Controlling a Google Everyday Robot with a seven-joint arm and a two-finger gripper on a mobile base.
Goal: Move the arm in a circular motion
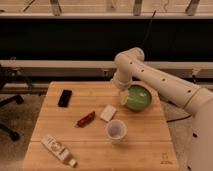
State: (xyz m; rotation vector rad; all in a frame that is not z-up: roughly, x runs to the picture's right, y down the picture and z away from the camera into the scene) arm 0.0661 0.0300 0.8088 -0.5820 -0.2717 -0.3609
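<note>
The big white arm (160, 82) of thick rounded segments with small dark dots comes in from the lower right, bends at a bulky joint (131, 59) above the table's far edge and points down. Its pale yellowish tip, the gripper (124, 99), hangs just left of a green bowl (138, 98), well above the wooden table (95, 150).
On the table lie a black phone (65, 98), a reddish-brown packet (85, 119), a small white block (107, 113), a white paper cup (116, 130) and a lying bottle (58, 148). A dark wall with rails runs behind. An office chair base (7, 107) stands at left.
</note>
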